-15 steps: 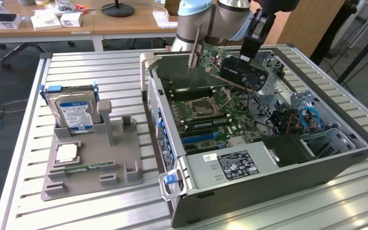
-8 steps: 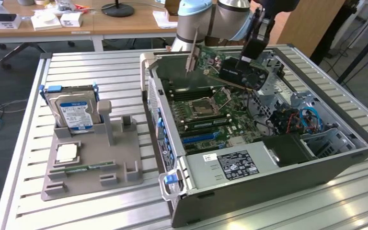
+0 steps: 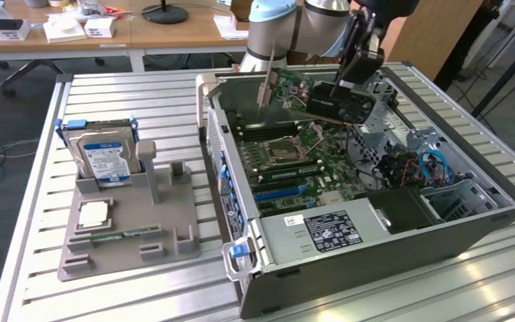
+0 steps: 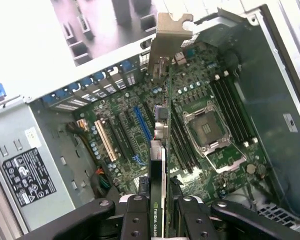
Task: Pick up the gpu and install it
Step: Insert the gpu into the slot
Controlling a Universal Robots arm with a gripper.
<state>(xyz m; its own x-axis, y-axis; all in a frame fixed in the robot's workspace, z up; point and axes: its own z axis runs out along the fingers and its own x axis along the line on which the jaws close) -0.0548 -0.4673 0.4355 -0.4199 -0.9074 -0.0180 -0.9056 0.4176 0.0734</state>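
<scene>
My gripper (image 3: 347,86) is clamped on the gpu (image 3: 318,100), jaws at a middling width, with one of its fingers (image 4: 135,220) pressed on each flat face of the card. In the wrist view the gpu (image 4: 160,165) runs edge-on straight out from my gripper (image 4: 160,212), and its silvery bracket (image 4: 170,35) is at the end farthest from me. In the exterior view the card hangs tilted, with its green board and black cooler just under my gripper and the bracket (image 3: 265,87) hanging off to one side.

I hold the card over the open computer case (image 3: 472,228), which lies on its side on the slatted tabletop (image 3: 150,94). The motherboard (image 4: 115,120) lies directly below my gripper. The card seems to hang above it, not in any slot. A blue expansion slot (image 4: 142,122) lies just to one side of the card's edge, and the empty processor socket (image 4: 207,130) on the other. The grey power supply (image 3: 324,231) sits at the case end away from my gripper.

Well apart from my gripper, beyond the case wall, a grey parts holder (image 3: 159,231) rests on the tabletop. It carries a blue-labelled hard drive (image 3: 104,157) standing upright, a processor chip (image 3: 94,213) and a slim memory stick (image 3: 119,236).
</scene>
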